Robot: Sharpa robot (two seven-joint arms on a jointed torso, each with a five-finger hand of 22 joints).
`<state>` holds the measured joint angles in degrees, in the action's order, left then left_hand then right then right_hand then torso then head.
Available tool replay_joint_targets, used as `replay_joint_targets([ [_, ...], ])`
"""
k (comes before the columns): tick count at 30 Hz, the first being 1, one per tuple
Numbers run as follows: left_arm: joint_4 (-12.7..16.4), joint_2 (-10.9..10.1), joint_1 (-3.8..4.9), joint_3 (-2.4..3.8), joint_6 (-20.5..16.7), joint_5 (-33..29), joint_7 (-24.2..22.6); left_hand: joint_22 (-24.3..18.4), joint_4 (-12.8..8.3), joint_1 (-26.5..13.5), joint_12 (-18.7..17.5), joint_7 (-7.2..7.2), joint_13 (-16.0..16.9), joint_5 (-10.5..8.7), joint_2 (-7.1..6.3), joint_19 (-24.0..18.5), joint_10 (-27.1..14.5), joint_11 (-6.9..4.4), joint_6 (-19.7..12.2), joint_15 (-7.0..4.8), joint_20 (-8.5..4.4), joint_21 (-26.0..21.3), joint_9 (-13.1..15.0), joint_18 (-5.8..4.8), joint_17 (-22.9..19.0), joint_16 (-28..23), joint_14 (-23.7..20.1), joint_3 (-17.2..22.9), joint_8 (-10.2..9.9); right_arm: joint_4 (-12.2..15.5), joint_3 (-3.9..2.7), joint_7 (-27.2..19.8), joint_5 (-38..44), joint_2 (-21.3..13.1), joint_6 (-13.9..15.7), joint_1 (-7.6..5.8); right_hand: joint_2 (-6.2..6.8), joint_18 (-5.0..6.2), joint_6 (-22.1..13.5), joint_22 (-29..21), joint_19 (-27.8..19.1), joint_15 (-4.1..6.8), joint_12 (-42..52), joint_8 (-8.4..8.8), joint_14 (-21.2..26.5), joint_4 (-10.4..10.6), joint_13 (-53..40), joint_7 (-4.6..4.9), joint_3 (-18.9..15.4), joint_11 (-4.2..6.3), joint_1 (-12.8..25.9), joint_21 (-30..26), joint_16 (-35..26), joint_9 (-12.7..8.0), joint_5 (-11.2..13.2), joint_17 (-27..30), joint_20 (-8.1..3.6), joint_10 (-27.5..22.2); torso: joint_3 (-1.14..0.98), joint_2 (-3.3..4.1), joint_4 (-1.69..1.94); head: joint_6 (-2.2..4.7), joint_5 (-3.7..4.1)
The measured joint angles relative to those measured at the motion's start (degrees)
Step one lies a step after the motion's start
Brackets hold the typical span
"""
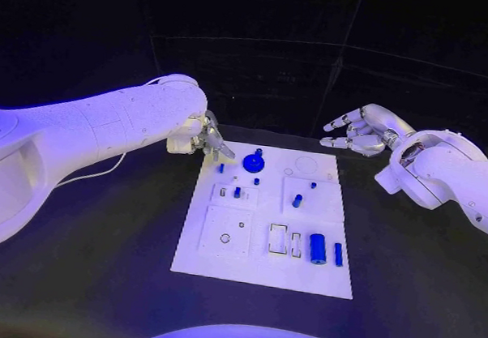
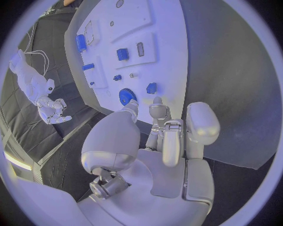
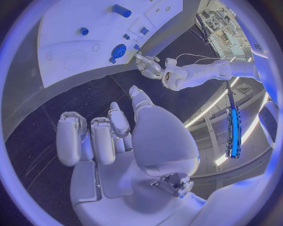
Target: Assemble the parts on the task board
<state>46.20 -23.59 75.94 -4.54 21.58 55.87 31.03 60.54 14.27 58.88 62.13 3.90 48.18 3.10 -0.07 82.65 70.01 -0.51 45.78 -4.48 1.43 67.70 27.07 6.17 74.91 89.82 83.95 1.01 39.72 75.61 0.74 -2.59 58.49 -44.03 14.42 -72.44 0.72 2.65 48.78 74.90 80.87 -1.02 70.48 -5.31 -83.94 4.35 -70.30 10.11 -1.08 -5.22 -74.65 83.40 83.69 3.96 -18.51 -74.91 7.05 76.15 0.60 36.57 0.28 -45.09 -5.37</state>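
The task board [image 1: 259, 270] lies flat in the middle of the black table [image 1: 80, 282], its long side running away from the robot; small blue parts lie on or stand in its recesses. A round blue gear-like part [image 1: 253, 164] sits near the far edge of the board; a blue cylinder [image 1: 318, 248] and a thin blue bar [image 1: 338, 254] lie side by side near the board's right edge, closer to the robot; a small blue peg [image 1: 297, 200] lies between these groups.

The left hand [image 1: 205, 139] hovers at the far left corner of the board, just beside the gear-like part; its fingers [image 2: 172, 141] are slightly curled, apart from one another, and hold nothing. The right hand [image 1: 360, 129] hangs above the table beyond the board's far right corner, apart from the board; its fingers [image 3: 94, 139] are loosely spread and hold nothing.
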Motion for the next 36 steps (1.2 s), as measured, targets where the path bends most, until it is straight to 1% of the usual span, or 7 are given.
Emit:
replay_joint_targets([
  [5, -0.2, 0.3, -0.29, 0.00, 0.1, 0.4, -0.4, 0.0, 0.0, 0.5, 0.0, 0.00, 0.0, 0.00, 0.01, 0.0, 0.0, 0.00, 0.0, 0.00, 0.00, 0.0, -0.2, 0.00, 0.0, 0.0, 0.0, -0.3, -0.2, 0.0, 0.00, 0.0, 0.0, 0.0, 0.0, 0.00, 0.00, 0.00, 0.0, 0.0, 0.0, 0.00, 0.0, 0.00, 0.0, 0.0, 0.0, 0.00, 0.0, 0.00, 0.0, 0.0, 0.0, 0.0, 0.0, 0.0, 0.00, 0.0, 0.01, -0.01, 0.01, 0.03, -0.03],
  [13, -0.6, 0.6, -0.57, 0.00, 0.5, 0.7, -0.6, 0.0, -0.6, 1.8, 0.0, 0.00, -0.2, 0.00, 0.74, 0.0, -0.2, 0.21, 0.0, 0.00, 0.00, 0.0, -0.7, 0.00, 0.0, 0.0, 0.0, -0.9, -0.2, 0.0, 0.00, 0.0, 0.0, 0.0, -0.1, 0.00, 0.00, -0.01, 0.0, 0.0, 0.0, 0.00, 0.2, 0.00, 0.0, 0.0, 0.0, 0.00, 0.0, 0.00, 0.0, 0.0, 0.0, 0.0, 0.0, 0.0, 0.00, 0.0, 0.01, -0.02, 0.01, -0.02, -0.08],
  [16, -0.8, 0.7, -0.63, 0.00, 0.7, 0.7, -0.6, 0.0, -0.8, 2.2, 0.0, 0.00, -0.2, 0.00, 1.11, 0.0, -0.2, 0.21, 0.0, 0.00, 0.00, 0.0, -0.8, 0.00, 0.0, 0.0, 0.0, -1.1, -0.2, 0.0, 0.00, 0.0, 0.0, 0.0, -0.1, 0.00, 0.00, -0.01, 0.0, 0.0, 0.0, 0.00, 0.2, 0.00, 0.0, 0.0, 0.0, 0.00, 0.0, 0.00, 0.0, 0.0, 0.0, 0.0, 0.0, 0.0, 0.00, 0.0, 0.02, -0.02, 0.01, 0.01, -0.03],
  [18, -0.9, 0.8, -0.70, 0.01, 0.9, 0.8, -0.6, 0.0, -0.8, 2.5, 0.0, 0.00, -0.2, 0.00, 0.88, 0.0, -0.2, 0.20, 0.0, 0.00, 0.00, 0.0, -0.9, 0.00, 0.0, 0.0, 0.0, -1.1, -0.2, 0.0, 0.00, 0.0, 0.0, 0.0, -0.1, 0.00, 0.00, 0.00, 0.0, 0.0, 0.0, 0.00, 0.2, 0.00, 0.0, 0.0, 0.0, 0.00, 0.0, 0.00, 0.0, 0.0, 0.0, 0.0, 0.0, 0.0, 0.00, 0.0, 0.02, -0.02, 0.01, 0.03, 0.01],
  [25, -1.0, 0.9, -0.86, 0.01, 1.4, 0.9, -0.8, 0.0, -1.1, 3.0, 0.0, 0.12, -0.2, 0.00, 1.43, 0.0, -0.2, 0.21, 0.1, 0.00, 0.00, 0.0, -1.1, 0.00, 0.0, 0.0, 0.0, -1.4, -0.2, 0.0, 0.00, 0.0, 0.0, 0.1, -0.1, 0.00, 0.00, 0.00, 0.0, 0.0, 0.0, 0.00, 0.2, 0.00, 0.0, 0.0, 0.0, 0.00, 0.0, 0.00, 0.0, 0.0, 0.0, 0.0, 0.0, 0.0, 0.00, 0.0, 0.02, -0.02, 0.02, -0.01, 0.10],
  [28, -1.1, 0.9, -0.87, 0.01, 1.6, 0.9, -0.9, 0.2, -1.2, 3.3, 0.0, 0.21, -0.2, 0.00, 1.28, 0.0, -0.2, 0.21, 0.2, 0.00, 0.00, 0.0, -1.2, 0.00, 0.0, 0.0, 0.0, -1.5, -0.2, 0.0, 0.00, 0.0, 0.0, 0.0, -0.2, 0.00, 0.00, 0.00, 0.0, 0.0, 0.0, 0.00, 0.2, 0.00, 0.0, 0.0, 0.0, 0.00, 0.0, 0.00, 0.0, 0.0, 0.0, 0.0, 0.0, 0.0, 0.00, 0.0, 0.02, -0.02, 0.02, -0.04, 0.10],
  [36, -1.4, 0.9, -0.98, 0.01, 2.2, 0.9, -1.1, 0.4, -1.6, 4.4, 0.2, 0.20, -0.2, 0.00, 1.95, 0.0, -0.2, 0.20, 0.2, 0.00, 0.00, 0.0, -1.5, 0.00, 0.0, 0.0, 0.0, -1.9, -0.2, 0.0, 0.00, 0.0, 0.0, 0.0, -0.2, 0.00, 0.00, 0.00, 0.0, 0.0, 0.0, 0.00, 0.2, 0.00, 0.0, 0.0, 0.0, 0.00, 0.0, 0.00, 0.0, 0.0, 0.0, 0.0, 0.0, 0.0, 0.00, 0.0, 0.04, -0.02, 0.04, -0.08, 0.05],
])
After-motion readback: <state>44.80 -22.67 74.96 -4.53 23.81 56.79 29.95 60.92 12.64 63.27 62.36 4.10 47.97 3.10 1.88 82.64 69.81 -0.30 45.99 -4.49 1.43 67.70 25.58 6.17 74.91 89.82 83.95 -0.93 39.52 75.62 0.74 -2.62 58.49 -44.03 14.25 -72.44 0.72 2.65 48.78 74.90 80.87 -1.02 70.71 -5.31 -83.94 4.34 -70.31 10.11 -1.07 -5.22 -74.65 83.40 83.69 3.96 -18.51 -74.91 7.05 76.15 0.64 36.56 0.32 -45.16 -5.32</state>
